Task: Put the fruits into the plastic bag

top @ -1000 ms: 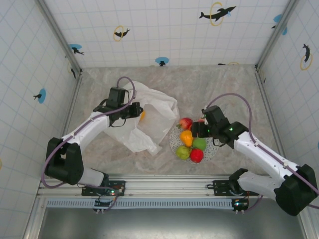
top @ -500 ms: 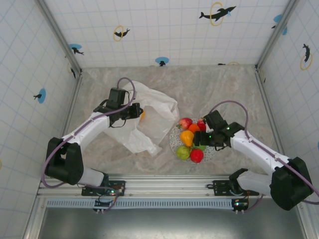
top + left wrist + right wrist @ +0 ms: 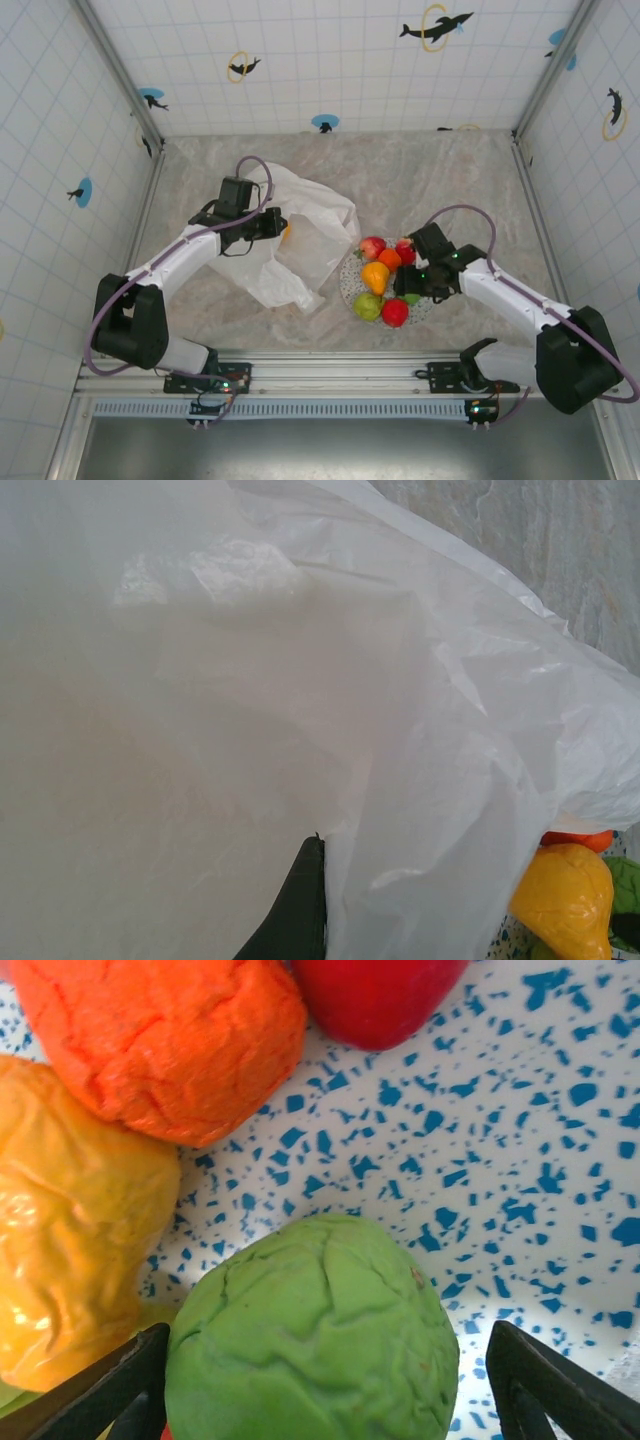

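Surface: grey marbled table [image 3: 450, 180].
Left gripper [image 3: 270, 222]: pinched shut on crinkled white plastic bag [image 3: 315, 235].
Right gripper [image 3: 325, 1345]: jaws apart, straddling wrinkled green fruit [image 3: 300, 1300] on speckled plate [image 3: 500, 1110].
Risk: an off-centre squeeze may squirt it right!

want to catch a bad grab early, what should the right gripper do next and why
Probably close the right gripper on the green fruit. It sits roughly centred between the open fingers on the speckled plate, and the orange fruit and yellow fruit lie off to one side, likely clear of the pinch.
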